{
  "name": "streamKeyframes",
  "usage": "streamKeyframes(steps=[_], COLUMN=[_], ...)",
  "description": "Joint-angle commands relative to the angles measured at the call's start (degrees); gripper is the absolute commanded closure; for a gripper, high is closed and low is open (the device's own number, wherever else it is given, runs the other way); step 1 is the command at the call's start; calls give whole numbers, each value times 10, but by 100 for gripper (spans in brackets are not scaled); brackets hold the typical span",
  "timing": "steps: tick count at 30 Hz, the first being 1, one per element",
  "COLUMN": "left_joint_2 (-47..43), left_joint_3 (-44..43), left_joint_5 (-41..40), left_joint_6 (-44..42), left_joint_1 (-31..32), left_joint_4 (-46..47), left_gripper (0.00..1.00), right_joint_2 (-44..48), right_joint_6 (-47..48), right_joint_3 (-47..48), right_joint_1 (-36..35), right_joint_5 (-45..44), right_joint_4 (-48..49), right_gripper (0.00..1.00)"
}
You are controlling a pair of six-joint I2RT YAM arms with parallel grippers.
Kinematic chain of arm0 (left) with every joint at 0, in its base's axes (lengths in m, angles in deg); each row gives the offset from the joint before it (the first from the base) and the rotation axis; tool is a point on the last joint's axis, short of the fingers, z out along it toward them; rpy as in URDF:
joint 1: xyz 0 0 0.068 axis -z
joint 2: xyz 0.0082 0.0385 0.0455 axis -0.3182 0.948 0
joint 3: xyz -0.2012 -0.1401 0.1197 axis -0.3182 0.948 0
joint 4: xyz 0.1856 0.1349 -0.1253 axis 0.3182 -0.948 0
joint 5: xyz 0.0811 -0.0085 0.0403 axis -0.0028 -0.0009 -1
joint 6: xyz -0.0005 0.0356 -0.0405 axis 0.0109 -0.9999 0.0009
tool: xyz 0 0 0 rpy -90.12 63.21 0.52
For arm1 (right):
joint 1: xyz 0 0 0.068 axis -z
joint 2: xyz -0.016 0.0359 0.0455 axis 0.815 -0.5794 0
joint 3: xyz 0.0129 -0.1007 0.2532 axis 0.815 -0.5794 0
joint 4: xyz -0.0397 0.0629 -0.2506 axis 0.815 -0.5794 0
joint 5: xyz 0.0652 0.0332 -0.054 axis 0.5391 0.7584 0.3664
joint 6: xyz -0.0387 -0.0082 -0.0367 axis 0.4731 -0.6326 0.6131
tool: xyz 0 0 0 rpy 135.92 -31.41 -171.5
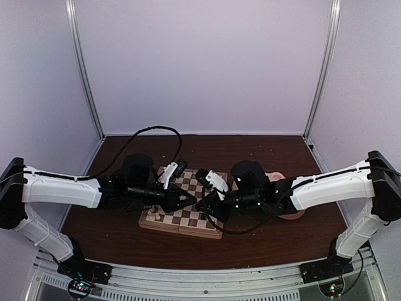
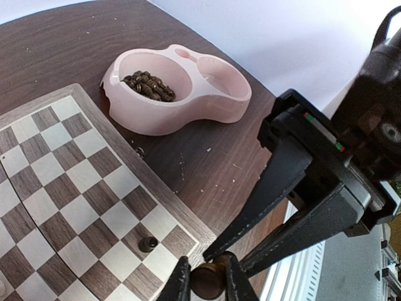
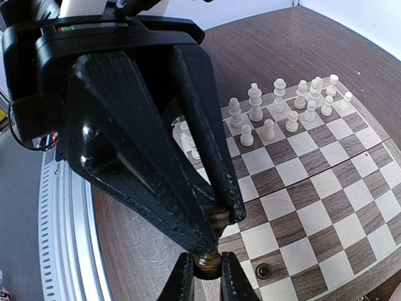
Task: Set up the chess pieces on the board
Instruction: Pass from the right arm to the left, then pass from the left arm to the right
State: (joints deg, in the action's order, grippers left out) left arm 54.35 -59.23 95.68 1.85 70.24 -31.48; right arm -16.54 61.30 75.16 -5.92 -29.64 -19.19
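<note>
Chess pieces of the cream set [image 3: 280, 94] are stood in two rows along the left edge of the board [image 3: 313, 216]. A heap of dark pieces [image 2: 149, 86] is contained in one compartment of a pink bowl [image 2: 219, 106], which is set on the table [image 2: 75, 44] just beside the right edge of the board. A single dark piece [image 2: 148, 243] is placed on a square near the right edge of the board; whether it is upright cannot be told. One further dark piece [image 2: 208, 276] is held in the air above the board, where both arms meet. The left gripper [image 2: 207, 283] is closed to a narrow gap, with its fingers clamped on this raised piece. The right gripper [image 3: 205, 276] is likewise closed to a narrow gap and is clamped on the same piece, so that the tips of the two grippers are nearly touching.
</note>
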Motion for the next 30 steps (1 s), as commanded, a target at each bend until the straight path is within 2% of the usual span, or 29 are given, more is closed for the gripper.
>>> streamKeyframes(steps=[1,5,8,14,17,22,30], left_joint_2=[2,1,-6,-24,-27,-2,39], left_joint_3=[-10,-7,-5,15,29,67,65], left_joint_5=[14,26,51,71,77,98,134], left_joint_6=[2,12,28,57,75,137,191], left_joint_1=[-6,-13,-27,-45,-46,-46,-46], left_joint_4=[37,46,55,91,132,270,346], left_gripper=[87,88,90,90,90,90,90], right_joint_2=[2,6,20,56,73,84,89], right_joint_6=[8,8,5,-8,-25,-63,-87], right_joint_3=[12,6,-9,-49,-63,-89,-103], right_joint_1=[-4,-4,-4,-5,-5,-5,-5], right_joint_5=[-8,-12,-17,-15,-20,-6,-12], right_joint_4=[7,14,31,85,107,170,201], right_gripper=[94,82,68,47,46,48,51])
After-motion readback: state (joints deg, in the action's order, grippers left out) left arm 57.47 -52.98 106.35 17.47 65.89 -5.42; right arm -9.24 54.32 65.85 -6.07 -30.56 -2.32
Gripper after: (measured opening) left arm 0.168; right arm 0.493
